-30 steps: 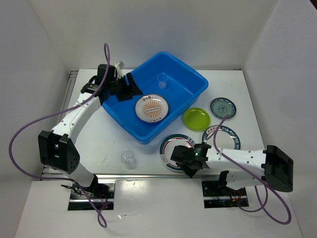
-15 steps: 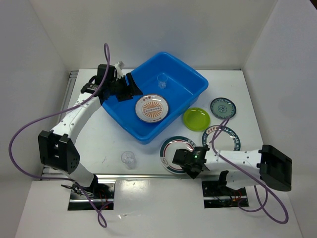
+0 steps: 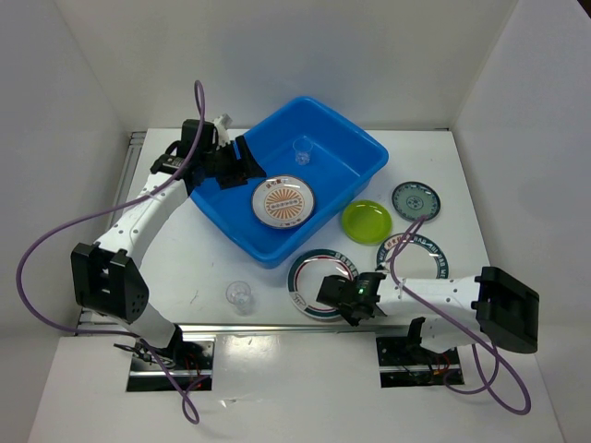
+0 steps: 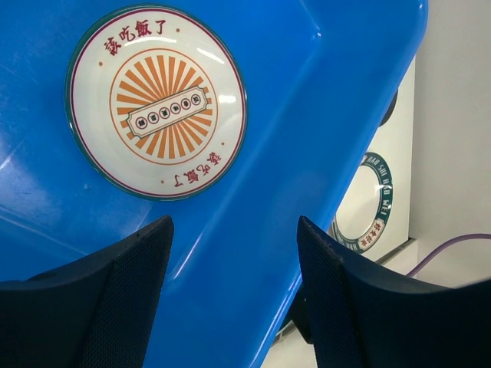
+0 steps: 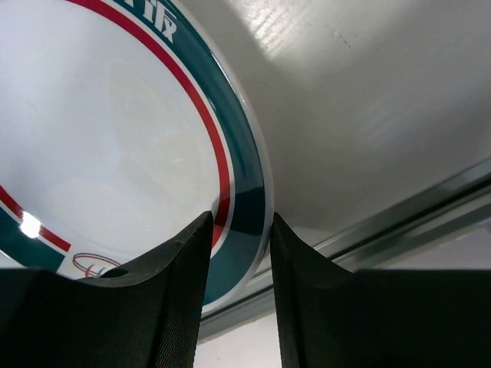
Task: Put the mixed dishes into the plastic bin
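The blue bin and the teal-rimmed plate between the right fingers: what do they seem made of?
Blue bin: likely moulded plastic, glossy; soft highlights streak its smooth, evenly coloured wall. Teal-rimmed plate: glazed ceramic or melamine, I cannot tell which; the shiny face shows a bright glint, and the bands look printed under the gloss.

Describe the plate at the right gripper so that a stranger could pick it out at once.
Find the big blue bin on the table. Just in front of its near corner, toward the arm bases, lies a white plate with a teal band and red ring. Unlike its twin plate farther right, its rim sits between the fingers of the right gripper.
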Motion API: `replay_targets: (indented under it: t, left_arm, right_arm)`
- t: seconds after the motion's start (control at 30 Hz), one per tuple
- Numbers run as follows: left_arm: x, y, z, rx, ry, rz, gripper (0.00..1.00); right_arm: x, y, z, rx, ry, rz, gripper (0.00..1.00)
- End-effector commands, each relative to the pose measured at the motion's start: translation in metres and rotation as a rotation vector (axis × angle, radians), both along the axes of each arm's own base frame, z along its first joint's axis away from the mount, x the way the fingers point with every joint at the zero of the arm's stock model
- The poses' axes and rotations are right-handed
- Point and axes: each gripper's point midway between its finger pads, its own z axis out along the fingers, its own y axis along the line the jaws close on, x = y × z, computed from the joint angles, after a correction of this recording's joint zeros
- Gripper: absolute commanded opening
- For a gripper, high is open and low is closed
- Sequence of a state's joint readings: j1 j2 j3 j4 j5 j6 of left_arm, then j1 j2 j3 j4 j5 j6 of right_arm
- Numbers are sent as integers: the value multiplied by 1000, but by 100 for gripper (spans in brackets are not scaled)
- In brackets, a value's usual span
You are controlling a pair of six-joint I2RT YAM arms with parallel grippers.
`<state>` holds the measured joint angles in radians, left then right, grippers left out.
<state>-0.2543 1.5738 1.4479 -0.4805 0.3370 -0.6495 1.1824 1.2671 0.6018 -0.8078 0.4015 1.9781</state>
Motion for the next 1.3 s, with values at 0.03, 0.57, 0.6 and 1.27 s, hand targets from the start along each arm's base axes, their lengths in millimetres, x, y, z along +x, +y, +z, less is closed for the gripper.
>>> replay_targets:
  t: [0.03, 0.57, 0.6, 1.27]
  left_arm:
    - [2, -4, 5, 6, -29, -38, 73]
    - [9, -9, -8, -4, 5, -47, 73]
    - [9, -9, -8, -4, 5, -47, 73]
    - [10, -4, 0, 14, -18, -18, 73]
  right_arm:
    - [23, 2, 4, 67, -119, -183, 41]
    - [26, -1, 21, 139, -219, -172, 1]
    - [30, 1, 31, 148, -240, -175, 1]
    - [50, -3, 107, 196, -410, -126, 1]
